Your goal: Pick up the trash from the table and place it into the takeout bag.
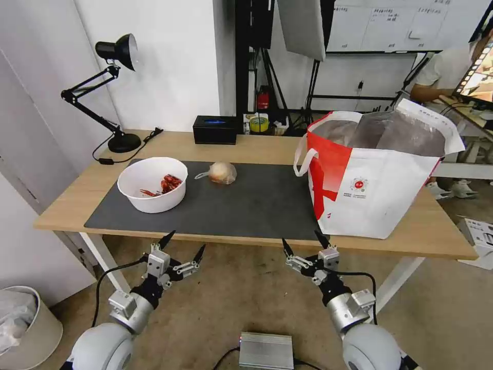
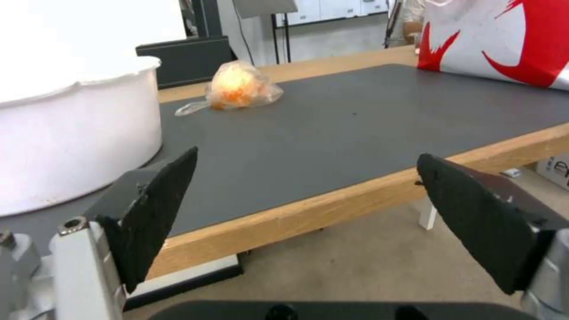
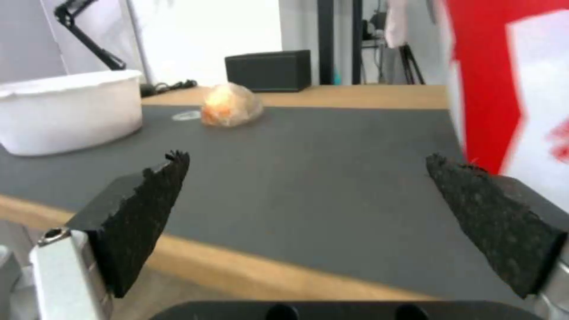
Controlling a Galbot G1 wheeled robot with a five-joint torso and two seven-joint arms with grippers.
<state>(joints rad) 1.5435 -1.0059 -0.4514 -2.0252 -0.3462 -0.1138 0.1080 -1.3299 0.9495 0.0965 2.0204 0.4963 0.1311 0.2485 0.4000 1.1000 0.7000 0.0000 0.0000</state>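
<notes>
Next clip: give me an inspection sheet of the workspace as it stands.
Surface: wooden table with grey mat.
Job's things: white bowl with red shells and bagged tan lump on the mat; takeout bag upright at the table's right end, mouth open.
Clutter: black box, desk lamp.
Grippers: left pincer and right pincer open, empty, before the table's near edge.
Cables: lamp cord on the table.
Surroundings: bin, tripods.

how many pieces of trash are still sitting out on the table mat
2. The white bowl with red shells sits on the mat's left side; the clear bag with a tan lump lies just to its right, nearer the mat's back edge. The takeout bag may hide others.
</notes>
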